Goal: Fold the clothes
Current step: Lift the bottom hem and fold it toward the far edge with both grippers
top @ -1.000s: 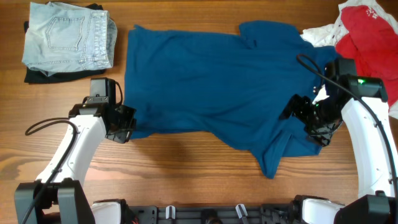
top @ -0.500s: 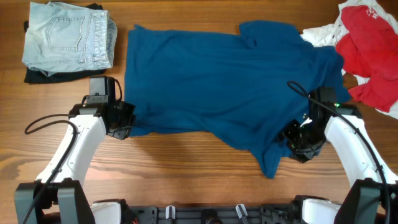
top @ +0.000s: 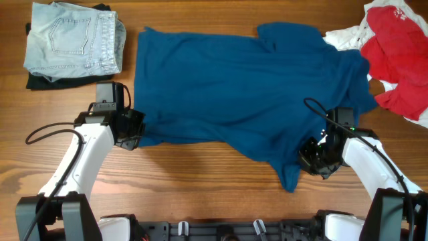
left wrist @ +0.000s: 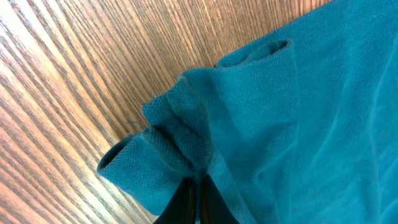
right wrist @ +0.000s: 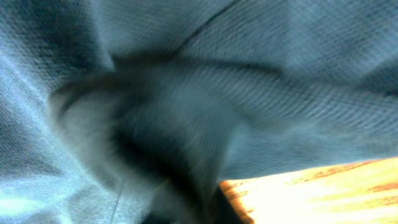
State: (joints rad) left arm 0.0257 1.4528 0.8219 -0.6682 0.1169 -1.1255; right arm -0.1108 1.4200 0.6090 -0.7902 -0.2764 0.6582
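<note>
Folding barely begun: blue shirt (top: 234, 87) lies spread across counter (top: 200, 184), unfolded. Near-left hem pinched in left hand (top: 130, 132); right hand (top: 314, 158) at near-right sleeve, grip unclear. Far left, jeans (top: 73, 40) folded; far right, red pile (top: 401, 47) waits.

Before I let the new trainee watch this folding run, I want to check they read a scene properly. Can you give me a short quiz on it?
1. True or false: the folded jeans lie apart from the blue shirt.
2. What is the left gripper pinching? A. the jeans. B. a bunched edge of the blue shirt. C. nothing.
3. Fill in: the crumpled garment at the top right of the overhead view is ___ in colour.

Key: 1 true, bare wood shows between them. 2 B, the left wrist view shows blue fabric gathered at the fingers. 3 red.
</note>
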